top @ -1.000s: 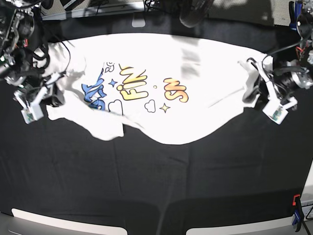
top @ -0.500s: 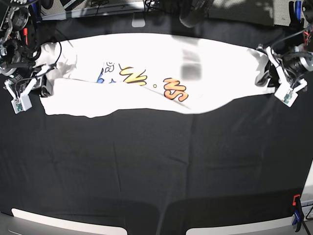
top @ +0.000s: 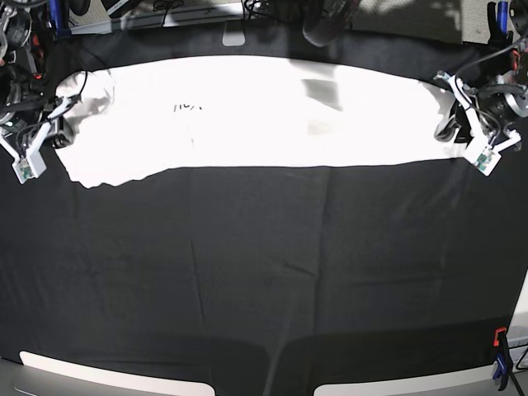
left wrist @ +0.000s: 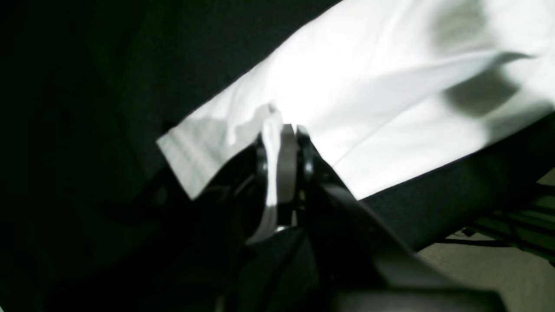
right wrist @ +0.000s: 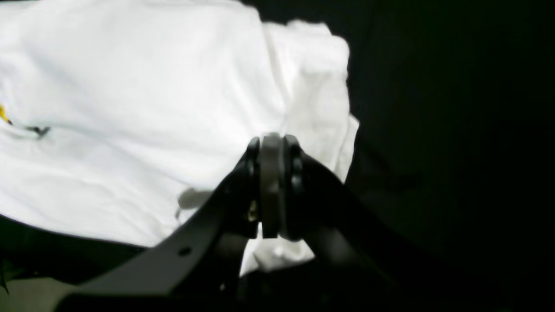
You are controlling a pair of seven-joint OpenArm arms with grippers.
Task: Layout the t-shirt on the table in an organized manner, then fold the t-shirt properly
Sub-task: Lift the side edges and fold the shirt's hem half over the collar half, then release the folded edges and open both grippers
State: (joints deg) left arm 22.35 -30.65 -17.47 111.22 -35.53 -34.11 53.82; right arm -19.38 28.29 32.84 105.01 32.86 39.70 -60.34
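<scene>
Across far edge of desk (top: pixel 264 289), t-shirt (top: pixel 247 107) stretched taut btwn left gripper (top: pixel 472 136) & right gripper (top: pixel 51 136), both clamped on cloth; could slip/tear w/ more pull.

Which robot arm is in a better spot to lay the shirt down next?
Neither alone, I think: the left pincer and the right pincer each pinch one end of the t-shirt, stretched between them above the table.
</scene>
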